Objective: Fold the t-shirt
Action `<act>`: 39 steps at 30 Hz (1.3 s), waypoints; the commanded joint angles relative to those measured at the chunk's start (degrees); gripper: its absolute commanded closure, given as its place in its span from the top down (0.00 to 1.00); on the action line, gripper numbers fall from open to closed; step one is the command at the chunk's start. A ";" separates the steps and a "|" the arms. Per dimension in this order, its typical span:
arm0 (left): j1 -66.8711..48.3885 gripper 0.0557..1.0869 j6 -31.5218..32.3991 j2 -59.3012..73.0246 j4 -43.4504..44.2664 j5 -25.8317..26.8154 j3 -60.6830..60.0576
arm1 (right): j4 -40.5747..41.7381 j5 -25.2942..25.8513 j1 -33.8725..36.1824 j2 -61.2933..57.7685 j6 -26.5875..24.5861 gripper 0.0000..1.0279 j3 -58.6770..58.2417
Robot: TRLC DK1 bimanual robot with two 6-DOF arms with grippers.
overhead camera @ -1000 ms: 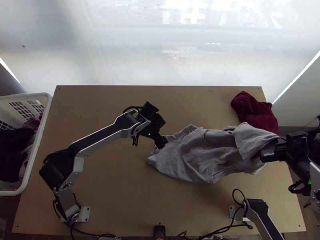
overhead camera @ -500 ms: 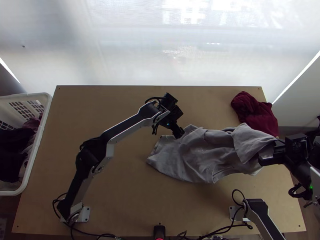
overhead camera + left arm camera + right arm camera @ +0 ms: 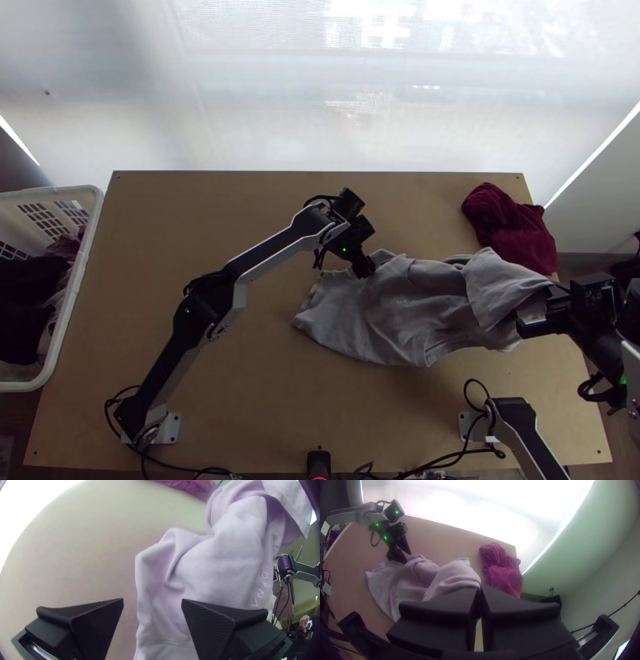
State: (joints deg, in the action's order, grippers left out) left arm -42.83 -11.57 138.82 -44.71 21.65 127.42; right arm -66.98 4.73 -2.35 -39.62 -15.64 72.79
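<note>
Lining up a grasp at the far edge of the t-shirt (image 3: 400, 320), by my read. It's bunched on the worktop (image 3: 240, 392), long axis running left-right between the arms. Left end effector (image 3: 152, 599) is wide, near the shirt's left end: one finger over bare wood, the other over fabric, cloth edge running between them. Right end effector (image 3: 480, 589) is clamped on the shirt's right end. Left is the nearer one to that far edge. Next move likely needs a shift toward the fabric before closing, else it may pinch too little. Folding looks barely started.
</note>
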 commanded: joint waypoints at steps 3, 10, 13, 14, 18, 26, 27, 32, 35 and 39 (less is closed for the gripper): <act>-0.24 0.36 1.55 1.80 -0.73 0.32 0.91 | -0.08 0.01 -0.11 0.15 0.26 0.03 0.07; -0.24 0.04 2.70 2.50 -2.40 0.32 0.73 | -0.17 0.01 -0.11 0.50 0.08 0.03 0.07; 0.03 0.04 2.34 1.71 -3.90 0.32 -0.50 | -0.17 0.10 -0.11 0.68 -0.18 0.03 0.07; 0.20 0.04 2.08 1.45 -4.60 0.32 -0.50 | -0.17 0.10 -0.11 0.68 -0.18 0.03 0.07; 3.01 0.04 2.87 -3.38 -7.85 0.59 -0.50 | 0.71 0.01 -0.11 0.33 -0.27 0.03 0.24; 11.63 0.04 3.84 -20.08 -18.13 3.40 -1.91 | 5.02 -0.07 -0.55 -2.13 0.52 0.03 -1.95; 12.33 0.04 3.84 -21.67 -19.72 3.58 -2.00 | 5.63 -0.16 -0.81 -2.57 0.79 0.03 -2.04; 13.39 0.04 3.31 -30.63 -25.69 6.21 -4.28 | 8.71 -0.51 -4.59 -5.65 2.54 0.03 -2.66; 13.21 0.04 3.66 -36.34 -27.89 6.48 -6.39 | 11.70 -0.51 -5.65 -7.93 2.81 0.03 -2.48; 14.18 0.04 4.63 -42.94 -29.91 6.48 -7.53 | 14.33 -0.51 -5.74 -10.31 3.51 0.03 -1.60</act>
State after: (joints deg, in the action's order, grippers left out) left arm -30.44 -7.94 106.96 -70.32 27.44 122.32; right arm -56.80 4.29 -6.66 -46.17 -13.37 70.63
